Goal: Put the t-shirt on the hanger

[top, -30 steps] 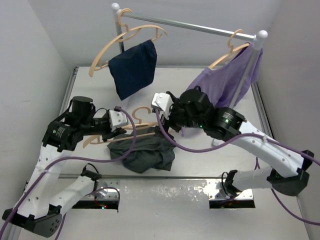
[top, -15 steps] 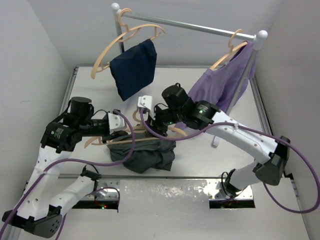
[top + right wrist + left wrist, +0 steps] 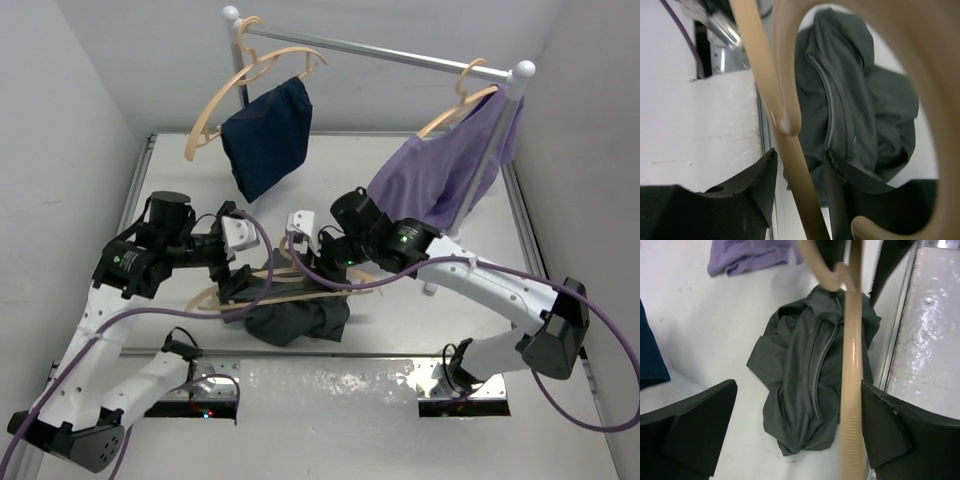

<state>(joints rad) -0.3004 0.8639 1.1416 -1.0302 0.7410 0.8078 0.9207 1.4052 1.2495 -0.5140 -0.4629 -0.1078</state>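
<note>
The dark grey t-shirt (image 3: 297,320) lies crumpled on the white table between the two arms, and shows in the left wrist view as the t-shirt (image 3: 805,385). The tan hanger (image 3: 262,291) lies slanted across the t-shirt's upper edge. My right gripper (image 3: 318,266) is shut on the hanger near its hook, and the hanger's neck (image 3: 799,175) passes between the right gripper's (image 3: 800,160) jaws. My left gripper (image 3: 236,262) stands wide open at the hanger's left half. The hanger arm (image 3: 852,390) runs just inside the right finger (image 3: 905,435) of the left gripper (image 3: 797,427), ungripped.
A metal clothes rail (image 3: 400,55) crosses the back. A navy garment (image 3: 266,135) hangs at its left on its own hanger, and a lilac shirt (image 3: 440,175) hangs at its right post. A shiny metal plate (image 3: 330,385) lines the near edge. Purple cables loop from both wrists.
My right gripper moved down to the hanger and closed on it near the hook. My left gripper opened and let the hanger go. The hanger now sits lower.
</note>
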